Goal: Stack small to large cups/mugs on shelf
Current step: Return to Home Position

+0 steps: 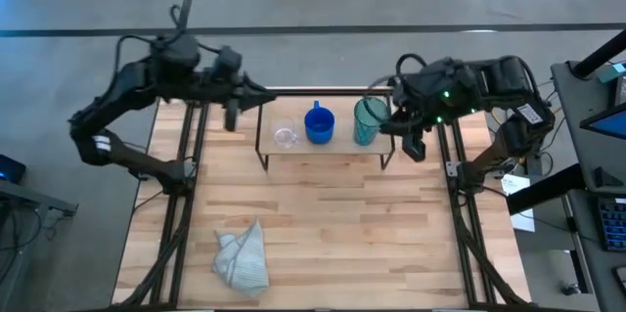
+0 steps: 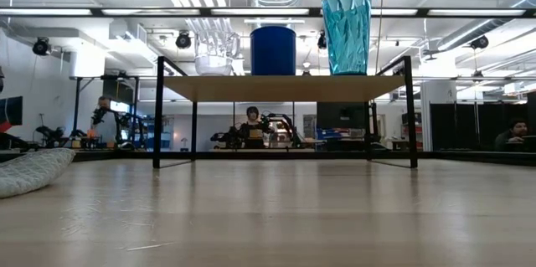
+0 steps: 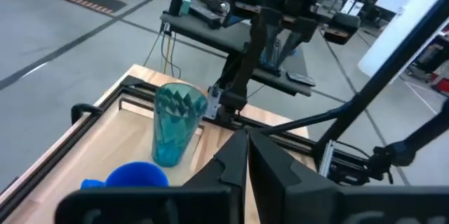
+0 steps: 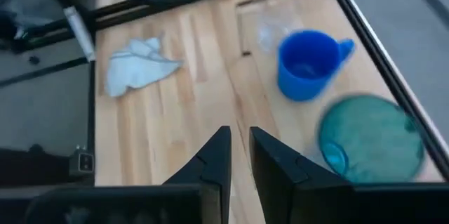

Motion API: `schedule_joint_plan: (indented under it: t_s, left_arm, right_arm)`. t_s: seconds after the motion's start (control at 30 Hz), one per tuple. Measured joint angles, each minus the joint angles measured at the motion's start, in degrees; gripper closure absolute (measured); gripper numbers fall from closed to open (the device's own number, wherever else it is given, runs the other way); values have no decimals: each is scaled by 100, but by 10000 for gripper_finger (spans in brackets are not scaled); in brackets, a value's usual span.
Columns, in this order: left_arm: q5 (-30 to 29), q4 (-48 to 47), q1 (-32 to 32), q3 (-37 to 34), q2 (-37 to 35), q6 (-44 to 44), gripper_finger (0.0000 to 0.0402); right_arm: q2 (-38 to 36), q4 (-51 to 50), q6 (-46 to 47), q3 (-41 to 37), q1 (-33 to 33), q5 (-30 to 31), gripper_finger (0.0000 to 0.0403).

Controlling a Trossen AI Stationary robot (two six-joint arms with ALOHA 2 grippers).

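Note:
The shelf (image 1: 323, 148) stands at the table's far middle. On its wood top stand, in a row from left to right, the clear glass cup (image 1: 285, 135), the blue mug (image 1: 319, 124) and the teal tumbler (image 1: 369, 121). The low view shows them upright on their bases: cup (image 2: 213, 59), mug (image 2: 273, 49), tumbler (image 2: 347, 30). My left gripper (image 1: 233, 116) hovers off the shelf's left end, shut and empty (image 3: 247, 147). My right gripper (image 1: 413, 146) hovers off the shelf's right end beside the tumbler, empty, with a narrow gap between its fingers (image 4: 239, 147).
A crumpled pale green-grey cloth (image 1: 243, 258) lies on the table near its front left. Black frame rails (image 1: 186, 156) run along the table's left and right sides. Bare wood lies between the shelf and the cloth. People sit in the room behind (image 2: 251, 120).

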Motion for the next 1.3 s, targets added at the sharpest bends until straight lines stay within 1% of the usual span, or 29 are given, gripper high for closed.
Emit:
schedule_joint_plan:
  t_s: [0.13, 0.27, 0.37, 0.47, 0.57, 0.67, 0.73, 0.83, 0.9, 1.13, 1.3]
  left_arm:
    - [1, -122, -111, -37, -339, -19, 402]
    - [12, -145, -207, -39, -607, -30, 402]
    - [19, -285, -210, -39, -850, -268, 402]
    - [16, -415, -235, -126, -1129, -318, 402]
    - [17, -410, -239, -375, -1405, -297, 402]
    - [-47, -396, -235, -752, -1684, -189, 402]
    - [-128, -395, -235, -1027, -1855, -136, 402]
    - [-461, -371, -235, -1465, -2084, -143, 402]
    - [-654, -323, -235, -1780, -2273, -157, 402]
    - [-667, 706, -235, -3011, -3088, 6, 402]
    - [-662, 1347, -235, -4019, -3716, 29, 402]
  right_arm:
    - [-19, 327, -396, -2, 338, 12, 355]
    - [-210, 338, -535, -7, 583, 15, 355]
    - [-490, 335, -536, -23, 728, 15, 355]
    - [-863, 418, -611, -73, 827, 15, 355]
    - [-1302, 752, -752, -222, 839, 12, 355]
    - [-1742, 998, -883, -553, 837, 12, 355]
    - [-2039, 1093, -873, -857, 837, 10, 355]
    - [-2483, 1167, -729, -1426, 837, 15, 355]
    - [-2798, 1417, -639, -1884, 837, 15, 355]
    - [-3860, 2796, -525, -3764, 837, 12, 355]
    - [-4525, 4139, -484, -5293, 837, 8, 355]
